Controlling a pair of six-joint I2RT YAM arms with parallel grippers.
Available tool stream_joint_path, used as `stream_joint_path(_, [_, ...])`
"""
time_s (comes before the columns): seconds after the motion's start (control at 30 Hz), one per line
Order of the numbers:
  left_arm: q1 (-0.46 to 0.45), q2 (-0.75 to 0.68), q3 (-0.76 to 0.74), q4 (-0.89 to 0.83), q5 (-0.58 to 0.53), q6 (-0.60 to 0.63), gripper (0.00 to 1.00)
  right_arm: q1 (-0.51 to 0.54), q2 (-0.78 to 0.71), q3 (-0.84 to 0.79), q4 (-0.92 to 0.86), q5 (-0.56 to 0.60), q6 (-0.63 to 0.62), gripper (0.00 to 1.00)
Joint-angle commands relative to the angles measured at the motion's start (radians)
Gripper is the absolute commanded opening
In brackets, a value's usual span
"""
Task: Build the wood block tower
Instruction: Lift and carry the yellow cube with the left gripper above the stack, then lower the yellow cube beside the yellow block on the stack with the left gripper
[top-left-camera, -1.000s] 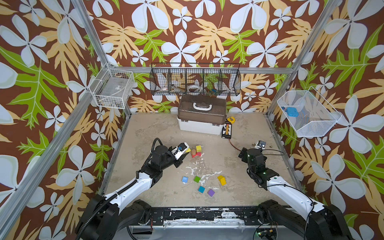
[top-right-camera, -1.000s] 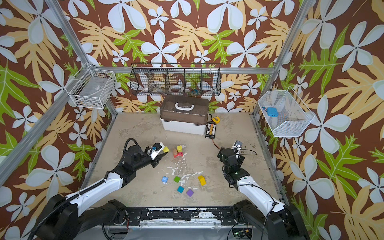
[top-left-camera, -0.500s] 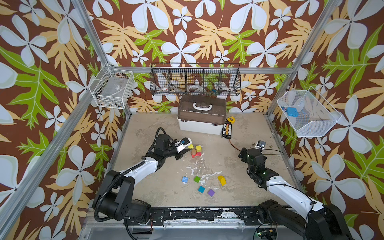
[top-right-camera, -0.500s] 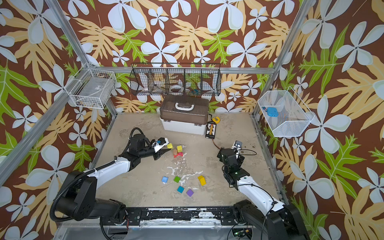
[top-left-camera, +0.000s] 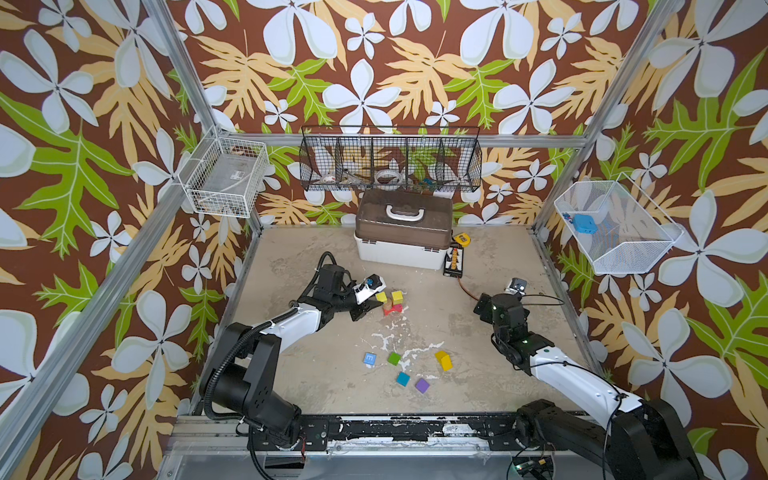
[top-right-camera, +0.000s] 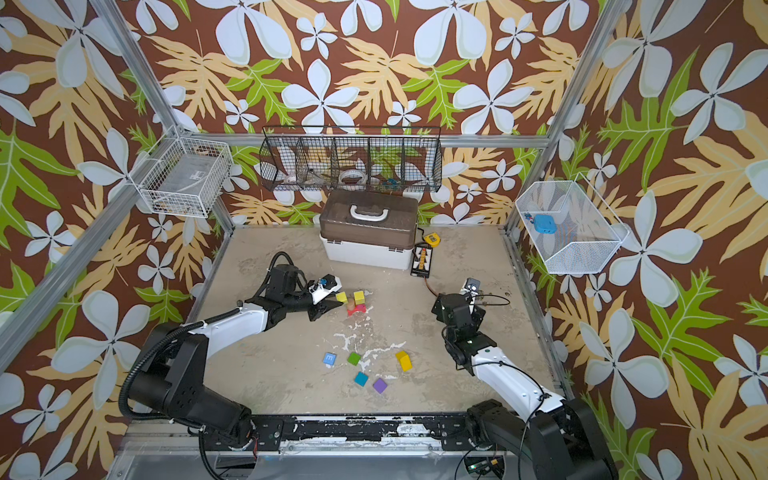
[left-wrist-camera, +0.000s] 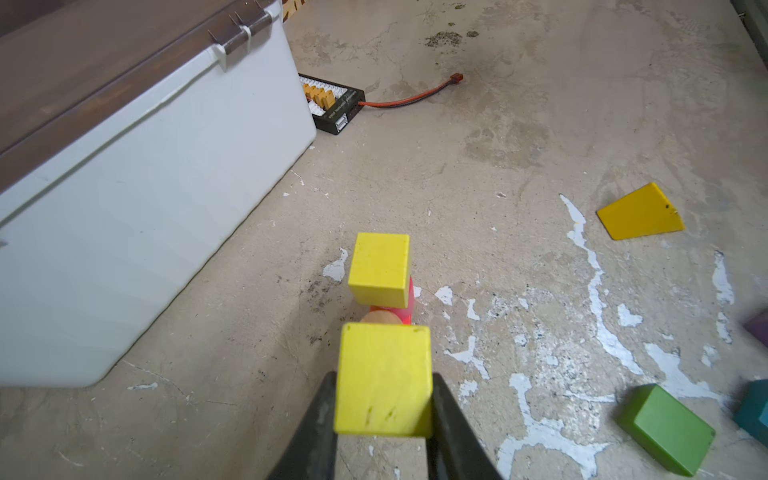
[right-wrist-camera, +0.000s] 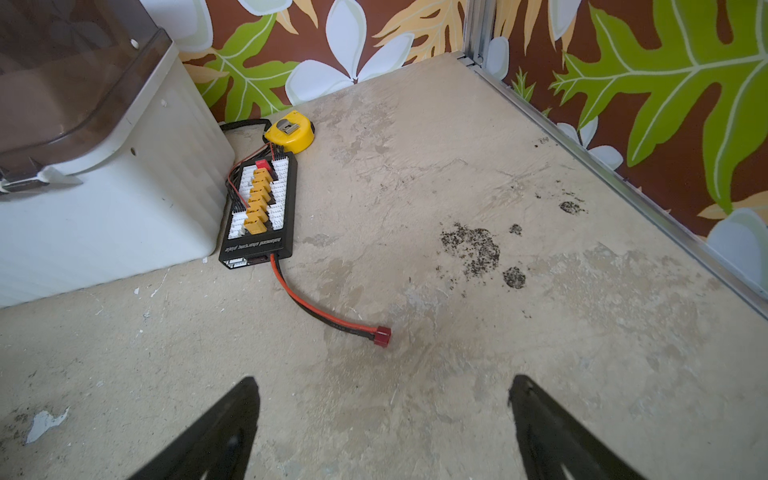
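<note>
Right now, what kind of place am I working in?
Probably a purpose-built robot test cell, not a home: silver aluminium frame posts edge brown floral-wallpaper walls, and a long black wire basket of odd supplies hangs on the back wall.

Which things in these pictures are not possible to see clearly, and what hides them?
- Tan cylinder: left wrist view, mostly behind the held yellow cube.
- Red piece: same view, largely hidden behind the second yellow cube.
- Purple cube, teal cube: cut off by that view's edge.
- Contents of the black wire basket: both top views, too small to identify.
</note>
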Motion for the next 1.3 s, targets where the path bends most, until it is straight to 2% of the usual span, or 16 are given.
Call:
stream_joint_path(0.0, [0.003, 0.014, 0.019, -0.028, 0.043, -0.006, 0.0, 0.001, -0.002, 0.003, 0.009, -0.001, -0.004, 0.94])
stream_joint_path(1.27, [-0.011, 0.136, 0.124, -0.101, 0.063, -0.028, 0.0, 0.001, 0.008, 0.009, 0.004, -0.003, -0.004, 0.94])
